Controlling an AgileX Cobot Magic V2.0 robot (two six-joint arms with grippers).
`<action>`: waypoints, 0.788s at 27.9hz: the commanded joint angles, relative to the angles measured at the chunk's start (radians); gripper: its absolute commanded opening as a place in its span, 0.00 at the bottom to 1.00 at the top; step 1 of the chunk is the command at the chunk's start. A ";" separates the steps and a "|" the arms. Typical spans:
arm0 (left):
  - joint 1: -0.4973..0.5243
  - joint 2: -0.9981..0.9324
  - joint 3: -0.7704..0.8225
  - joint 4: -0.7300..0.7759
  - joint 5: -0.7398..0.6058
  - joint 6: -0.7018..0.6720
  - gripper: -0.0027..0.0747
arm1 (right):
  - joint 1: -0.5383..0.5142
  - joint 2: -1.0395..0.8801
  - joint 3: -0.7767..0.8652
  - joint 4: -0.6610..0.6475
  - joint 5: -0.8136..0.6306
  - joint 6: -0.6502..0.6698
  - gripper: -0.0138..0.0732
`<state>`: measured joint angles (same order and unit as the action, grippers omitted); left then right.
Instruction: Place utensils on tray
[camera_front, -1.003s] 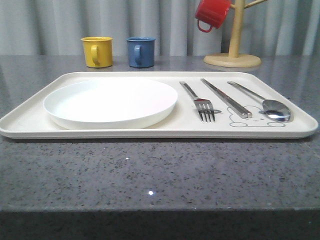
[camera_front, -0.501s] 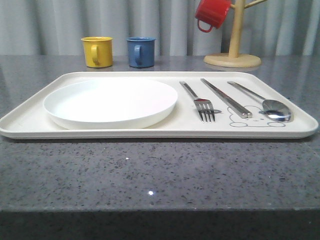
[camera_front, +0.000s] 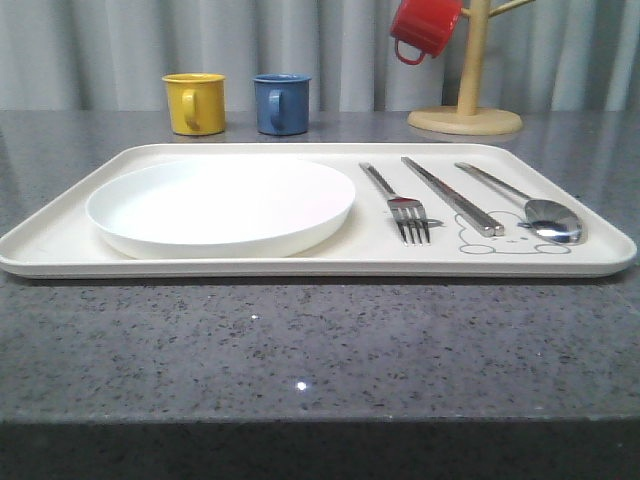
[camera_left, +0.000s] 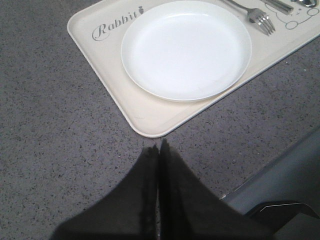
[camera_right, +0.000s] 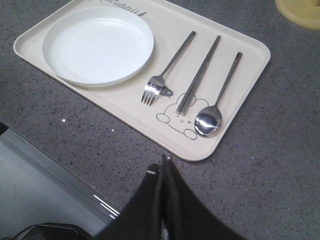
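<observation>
Grey speckled countertop (camera_front: 300, 340) is seen as a wide bare band between its front edge and the tray (camera_front: 60, 245). Over this band, near the tray's corners, the left gripper (camera_left: 159, 150) and the right gripper (camera_right: 164, 167) are held with their fingers pressed together, nothing between them. On the tray, a white plate (camera_front: 220, 205) is set on the left half. To the right, the fork (camera_front: 400, 205), chopsticks (camera_front: 452, 196) and spoon (camera_front: 525, 205) are laid side by side, apart, inside the rim. Behind the tray, a yellow mug (camera_front: 194, 103), a blue mug (camera_front: 281, 103) and a wooden stand (camera_front: 465, 118) with a red mug (camera_front: 425, 28) are placed.
</observation>
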<state>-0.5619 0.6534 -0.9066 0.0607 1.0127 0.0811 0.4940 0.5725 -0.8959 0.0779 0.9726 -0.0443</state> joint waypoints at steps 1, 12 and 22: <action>-0.007 0.001 -0.026 -0.002 -0.067 -0.008 0.01 | 0.000 0.002 -0.023 -0.010 -0.078 -0.003 0.08; 0.030 -0.054 0.031 0.002 -0.108 -0.008 0.01 | 0.000 0.002 -0.023 -0.010 -0.077 -0.003 0.08; 0.329 -0.386 0.433 0.025 -0.579 -0.008 0.01 | 0.000 0.002 -0.023 -0.010 -0.076 -0.003 0.08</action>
<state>-0.3003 0.3335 -0.5337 0.1123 0.6267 0.0811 0.4940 0.5725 -0.8959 0.0779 0.9668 -0.0443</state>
